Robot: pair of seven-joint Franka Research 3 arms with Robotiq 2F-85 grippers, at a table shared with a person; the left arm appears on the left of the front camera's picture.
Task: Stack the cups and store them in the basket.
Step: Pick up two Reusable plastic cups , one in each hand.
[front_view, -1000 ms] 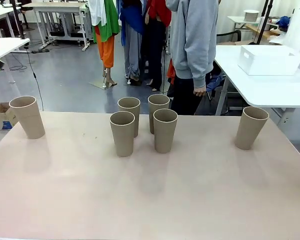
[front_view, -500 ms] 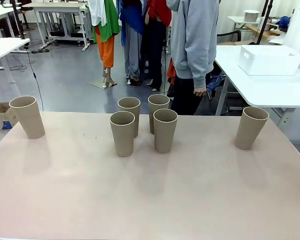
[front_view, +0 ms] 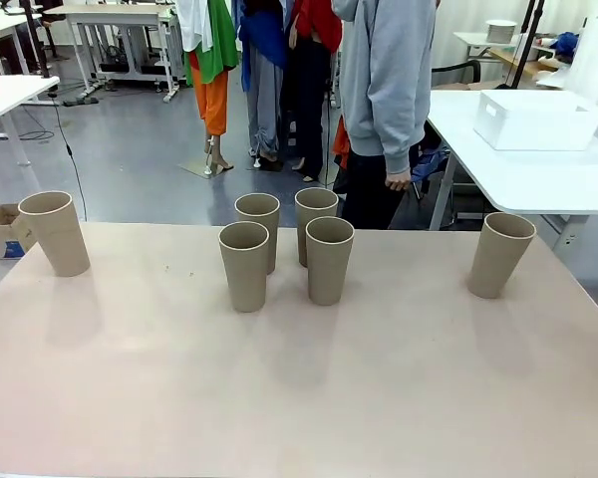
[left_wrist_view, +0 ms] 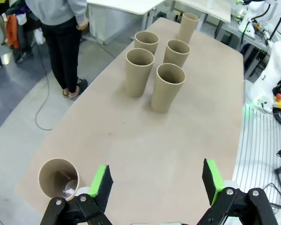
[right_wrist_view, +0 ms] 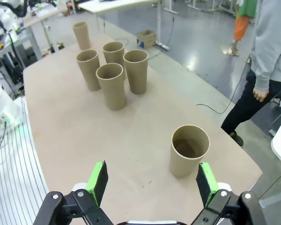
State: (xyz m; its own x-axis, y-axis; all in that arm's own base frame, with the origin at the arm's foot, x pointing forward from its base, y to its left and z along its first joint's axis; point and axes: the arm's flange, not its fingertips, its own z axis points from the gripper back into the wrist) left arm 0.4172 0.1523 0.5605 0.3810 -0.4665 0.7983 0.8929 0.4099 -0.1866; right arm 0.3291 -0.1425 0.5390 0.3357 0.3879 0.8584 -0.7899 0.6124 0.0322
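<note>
- We hold our left pincer [left_wrist_view: 156, 182], black with green pads, high over the left end of the worktop. It is angled down along the worktop's length, its jaws spread wide and pinching nothing.
- Our right pincer [right_wrist_view: 151, 183], of the same make, hangs high over the right end, also spread wide and empty.
- The matte beige rectangular worktop [front_view: 299, 398] carries six tall, tapered, tan-brown cups without handles. All are upright and none are nested.
- The four-cup cluster [front_view: 244, 265] stands at 12 o'clock from the worktop's middle, two in front and two behind. We cannot tell whether any of them touch.
- The left lone cup [front_view: 55, 232] stands at 10 o'clock near the far left corner. In the left wrist view it sits at 8 o'clock, near one pad and close to the worktop's edge.
- The right lone cup [front_view: 500, 254] stands at 2 o'clock near the right edge. In the right wrist view it is at 1 o'clock from the gap between the pads.
- The white rectangular plastic basket [front_view: 538, 119] sits on a separate white table [front_view: 518, 179] at 2 o'clock, well apart from every cup.
- Bare surface spans the near half of the worktop, with wide lanes between the cluster and each lone cup.
- A person in a grey sweatshirt [front_view: 387, 90] stands at 12 o'clock beyond the far edge, one hand [front_view: 399, 181] hanging at their side.
</note>
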